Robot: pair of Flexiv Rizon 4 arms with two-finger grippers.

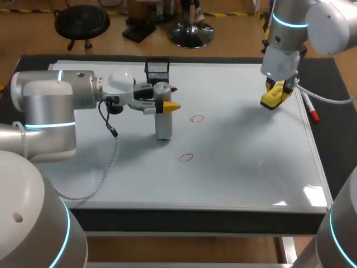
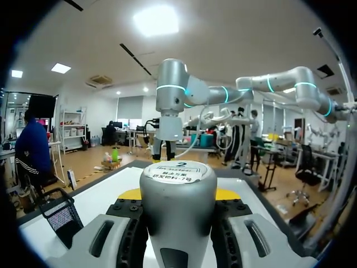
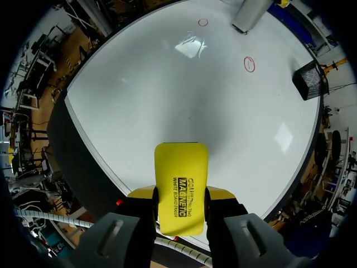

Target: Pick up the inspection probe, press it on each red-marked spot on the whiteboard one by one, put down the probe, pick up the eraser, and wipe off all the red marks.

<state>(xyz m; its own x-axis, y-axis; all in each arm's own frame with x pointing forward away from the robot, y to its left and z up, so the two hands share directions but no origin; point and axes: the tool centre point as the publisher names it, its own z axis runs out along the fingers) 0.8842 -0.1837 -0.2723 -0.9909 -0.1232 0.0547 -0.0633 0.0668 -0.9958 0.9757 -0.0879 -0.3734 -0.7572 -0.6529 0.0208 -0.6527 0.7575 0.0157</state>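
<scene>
Since neither red mark has been wiped yet, start there. The far ring (image 1: 197, 118) sits about mid-whiteboard (image 1: 251, 167), and the near ring (image 1: 186, 158) is a bit closer to the robot, at roughly 7 o'clock from it.

The probe (image 1: 162, 120) stands upright right beside them, with its foot on or just over the board (can't tell which). From the probe, the far ring is at about 2 o'clock and the near ring at about 4, both close but not touching. The left tool (image 1: 165, 96) reaches in from 9 o'clock and is clamped on the probe's upper body from both sides.

The eraser (image 1: 275, 99) is well apart from the rings, up toward the board's 2 o'clock corner. It's pinched in the right tool (image 3: 179, 194) and looks to be hanging clear of the board, long axis lying roughly level, across the fingers.

From the eraser the rings lie at 8 to 9 o'clock, so I'd guess the wipe means sweeping the right arm that way. The probe and left arm sit just past the rings on that same line, so they probably need to clear out first.

Further out, there's a black mesh basket (image 1: 157, 68) at the board's 12 o'clock edge and a red pen (image 1: 312, 111) along the 3 o'clock edge.
</scene>
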